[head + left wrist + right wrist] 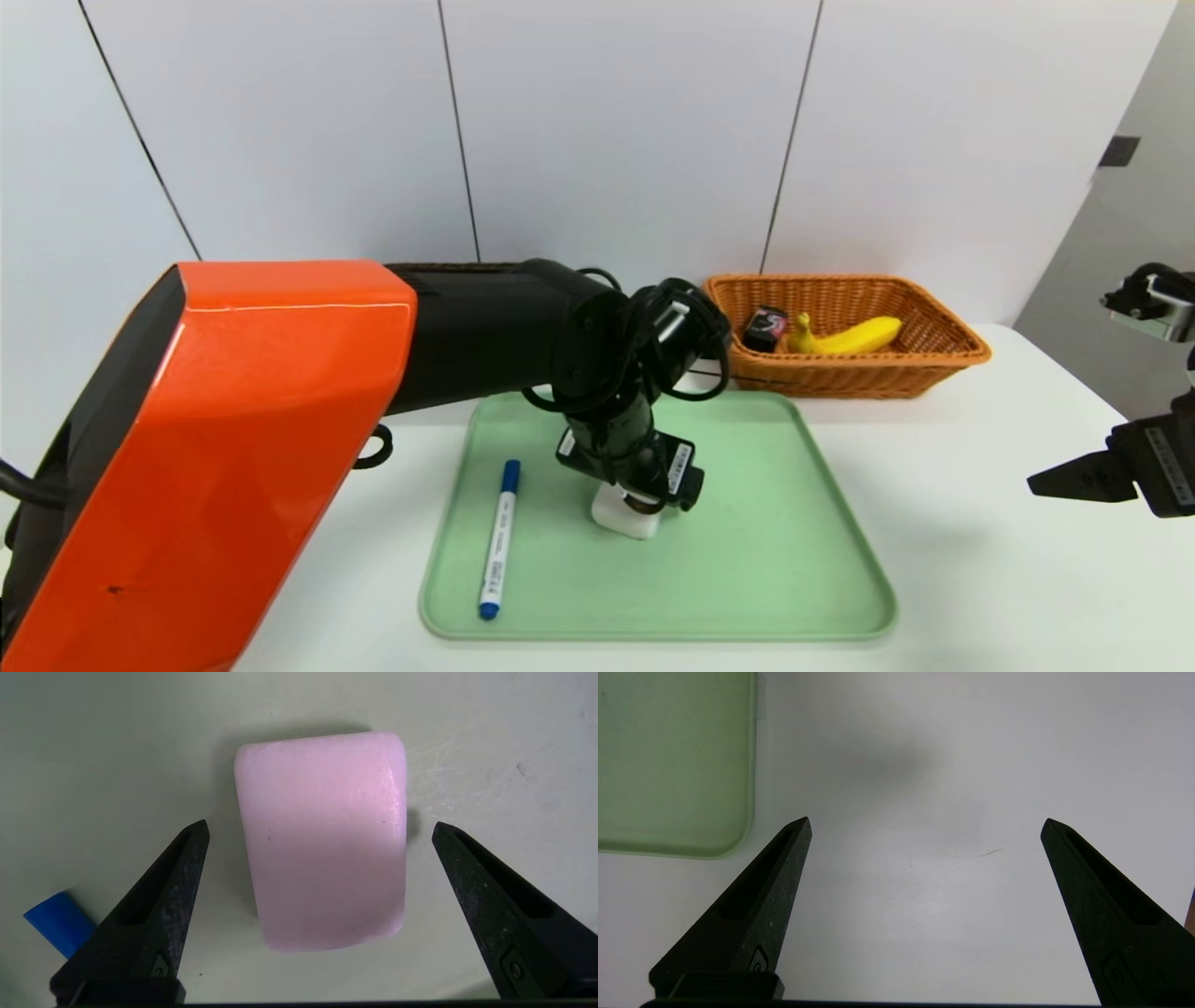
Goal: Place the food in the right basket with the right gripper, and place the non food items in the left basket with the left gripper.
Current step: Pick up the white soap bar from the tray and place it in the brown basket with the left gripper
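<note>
A pale block, like a bar of soap (624,519) (322,840), lies in the middle of the green tray (766,560). My left gripper (644,499) (320,830) hangs straight over it, open, one finger on each side with a gap to the block. A blue-capped marker (498,539) lies on the tray's left part; its cap (58,924) shows beside one finger. The right basket (934,369) holds a banana (854,336) and a small dark packet (766,329). My right gripper (1074,481) (924,826) stays open over bare table at the right. The left basket is hidden.
My orange and black left arm (233,420) fills the left of the head view. The white table (980,560) extends to the right of the tray, whose corner (733,844) shows in the right wrist view. A white wall stands behind.
</note>
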### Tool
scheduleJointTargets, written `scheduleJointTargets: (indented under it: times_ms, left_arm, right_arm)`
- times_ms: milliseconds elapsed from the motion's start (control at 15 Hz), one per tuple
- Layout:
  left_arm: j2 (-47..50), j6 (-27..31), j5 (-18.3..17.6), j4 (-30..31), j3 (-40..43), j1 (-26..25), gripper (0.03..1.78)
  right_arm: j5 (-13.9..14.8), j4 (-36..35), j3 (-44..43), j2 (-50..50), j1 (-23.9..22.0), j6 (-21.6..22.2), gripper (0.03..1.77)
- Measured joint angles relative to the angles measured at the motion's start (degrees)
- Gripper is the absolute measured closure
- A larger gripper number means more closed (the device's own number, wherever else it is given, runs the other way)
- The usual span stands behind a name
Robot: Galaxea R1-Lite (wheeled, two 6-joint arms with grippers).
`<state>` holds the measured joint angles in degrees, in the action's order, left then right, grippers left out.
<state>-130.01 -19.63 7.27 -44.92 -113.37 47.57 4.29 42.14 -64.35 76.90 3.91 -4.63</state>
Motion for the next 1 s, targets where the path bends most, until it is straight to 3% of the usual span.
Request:
scheduleJointTargets:
  times_ms: [600, 867, 1000]
  left_arm:
    - [-1.05, -0.10, -0.10, 0.20, -0.02, -0.38, 0.12]
    - [-1.16, -0.52, -0.22, 0.24, -0.02, -0.38, 0.71]
    - [-1.27, -0.90, -0.27, 0.27, -0.02, -0.38, 0.81]
  right_arm:
    - [-0.09, -0.02, 0.02, 0.11, -0.01, -0.24, 0.10]
    - [-0.09, -0.02, 0.02, 0.11, 0.00, -0.16, 0.10]
    - [-0.11, 0.00, 0.02, 0.11, 0.00, -0.18, 0.10]
